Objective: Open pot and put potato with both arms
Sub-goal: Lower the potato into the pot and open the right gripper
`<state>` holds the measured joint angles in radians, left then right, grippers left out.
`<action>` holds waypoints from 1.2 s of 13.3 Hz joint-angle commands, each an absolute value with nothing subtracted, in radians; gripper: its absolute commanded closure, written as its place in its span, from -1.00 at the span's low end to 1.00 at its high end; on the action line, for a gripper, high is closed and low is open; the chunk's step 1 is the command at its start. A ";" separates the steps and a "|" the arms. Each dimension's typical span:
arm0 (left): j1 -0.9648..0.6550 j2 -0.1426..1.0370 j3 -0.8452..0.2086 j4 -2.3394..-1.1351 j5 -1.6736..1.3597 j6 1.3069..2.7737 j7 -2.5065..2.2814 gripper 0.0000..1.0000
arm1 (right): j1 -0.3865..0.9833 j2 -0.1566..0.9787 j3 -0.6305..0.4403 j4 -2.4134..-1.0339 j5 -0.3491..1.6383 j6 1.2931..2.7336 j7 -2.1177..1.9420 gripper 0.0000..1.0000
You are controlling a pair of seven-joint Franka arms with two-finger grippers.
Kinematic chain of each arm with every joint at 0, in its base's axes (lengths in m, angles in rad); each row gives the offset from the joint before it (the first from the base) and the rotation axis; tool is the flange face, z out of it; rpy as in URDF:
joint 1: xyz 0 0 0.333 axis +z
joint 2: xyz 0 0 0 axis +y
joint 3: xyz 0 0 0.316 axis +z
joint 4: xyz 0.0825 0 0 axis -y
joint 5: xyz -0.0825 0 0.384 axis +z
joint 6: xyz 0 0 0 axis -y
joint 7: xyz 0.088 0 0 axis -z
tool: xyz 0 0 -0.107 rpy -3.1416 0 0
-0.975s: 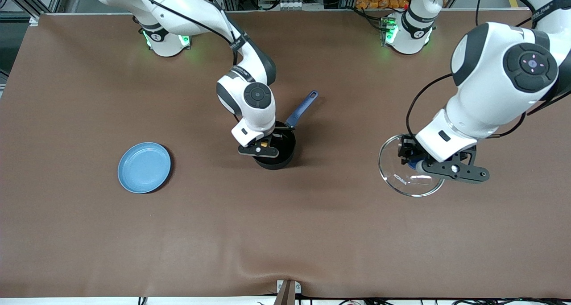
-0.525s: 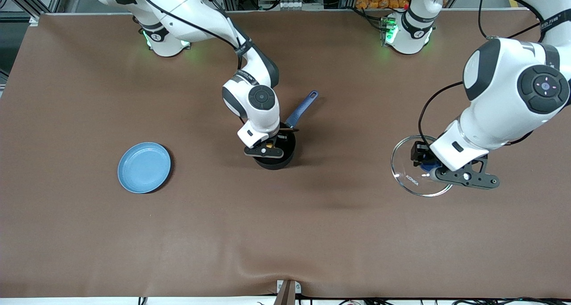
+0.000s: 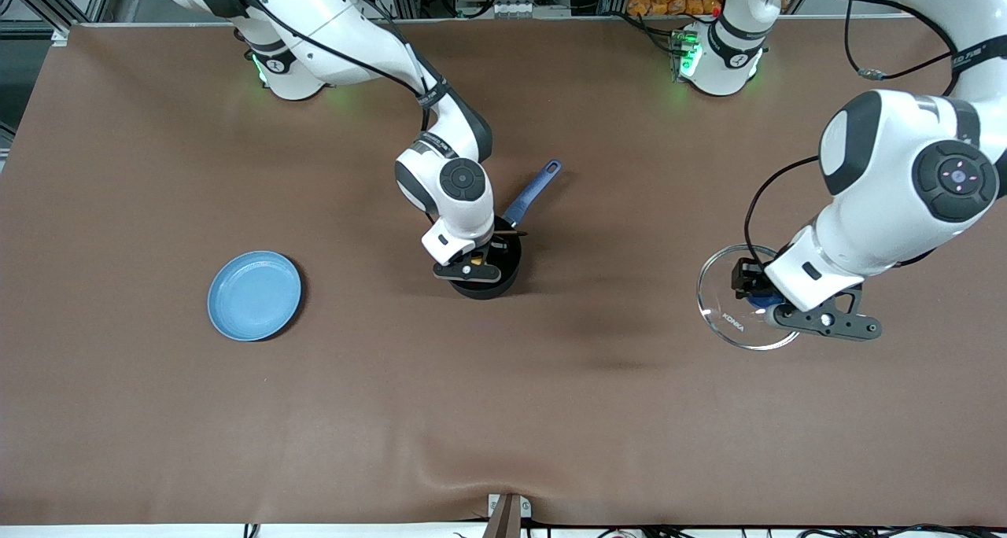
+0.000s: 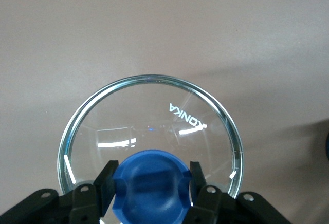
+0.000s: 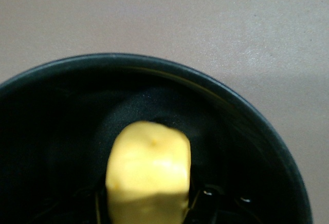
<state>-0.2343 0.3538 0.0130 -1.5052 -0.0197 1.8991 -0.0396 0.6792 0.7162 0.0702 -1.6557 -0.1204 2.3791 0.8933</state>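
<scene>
The black pot [image 3: 494, 277] with its long blue handle [image 3: 535, 191] stands open at the table's middle. My right gripper [image 3: 474, 256] is down inside the pot and is letting go of the yellow potato [image 5: 149, 175], which sits on the pot's floor. My left gripper [image 3: 757, 294] is shut on the blue knob [image 4: 150, 185] of the clear glass lid [image 3: 728, 302]. It holds the lid over the table toward the left arm's end, apart from the pot. The lid's rim [image 4: 154, 80] shows only in part in the left wrist view.
A flat light-blue plate [image 3: 254, 295] lies toward the right arm's end of the table, level with the pot. The brown table cover [image 3: 503, 412] has a small fold at its near edge.
My right gripper has sunk lower into the pot with the potato. My left gripper has carried the lid farther toward the left arm's end and lower.
</scene>
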 commanded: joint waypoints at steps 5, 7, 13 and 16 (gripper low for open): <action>-0.204 0.313 0.006 -1.736 -0.034 2.112 -0.020 1.00 | 0.629 0.594 0.067 -1.629 -0.126 2.199 0.817 -0.95; -0.184 0.307 0.003 -1.799 -0.034 2.172 -0.002 1.00 | 0.591 0.491 0.067 -1.625 -0.057 2.061 0.718 -0.95; -0.123 0.307 0.003 -1.975 -0.035 2.341 0.043 1.00 | 0.336 0.189 0.057 -1.583 0.041 1.611 0.297 -0.95; -0.097 0.317 0.002 -2.063 -0.037 2.468 0.104 1.00 | 0.250 0.085 0.055 -1.577 0.035 1.493 0.183 -0.96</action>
<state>-0.1231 0.3522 0.0136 -1.9835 -0.0197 2.3917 0.0550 0.2895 0.1491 0.0407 -1.5569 0.0231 1.5387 0.2386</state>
